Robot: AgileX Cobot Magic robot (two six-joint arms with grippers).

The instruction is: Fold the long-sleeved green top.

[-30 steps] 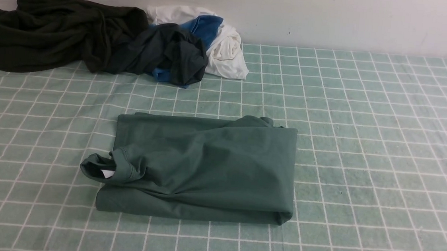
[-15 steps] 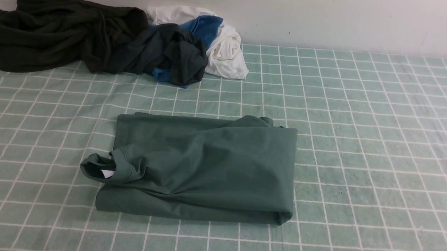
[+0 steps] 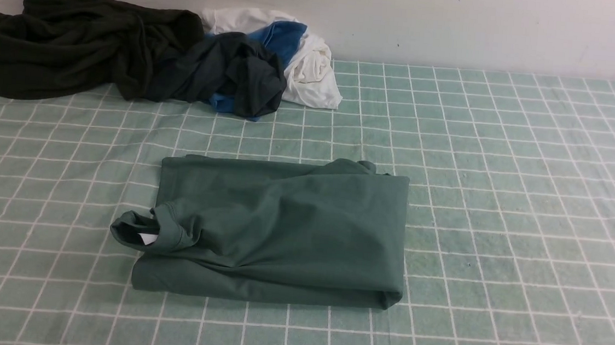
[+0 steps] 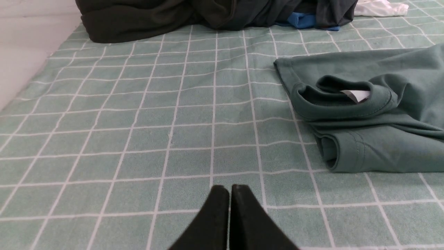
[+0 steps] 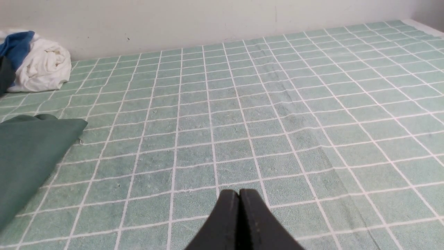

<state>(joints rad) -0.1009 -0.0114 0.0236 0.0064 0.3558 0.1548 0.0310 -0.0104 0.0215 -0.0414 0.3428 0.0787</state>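
Green top [image 3: 281, 231] folded rect, collar [image 3: 152, 231] sticking out.

Left pincer [image 4: 229, 189], seemingly closed, hangs near the folded green top [image 4: 374, 114].

**Both grippers closed and empty, held low**

The left gripper [image 4: 229, 189] shows in its wrist view as two dark, tapering fingers [image 4: 215, 215] pressed together along their length, leaving only a thin seam between the pads. Nothing is pinched between them, and nothing touches the tips.

The right gripper [image 5: 239, 192] looks much the same in its own wrist view: its two black fingers [image 5: 256, 222] meet flush at the tips, with no gap and nothing held.

Each pair points forward and slightly downward, held low. In the front view neither arm nor gripper can be made out clearly; only a small dark shape sits at the lower left corner, too little to identify.
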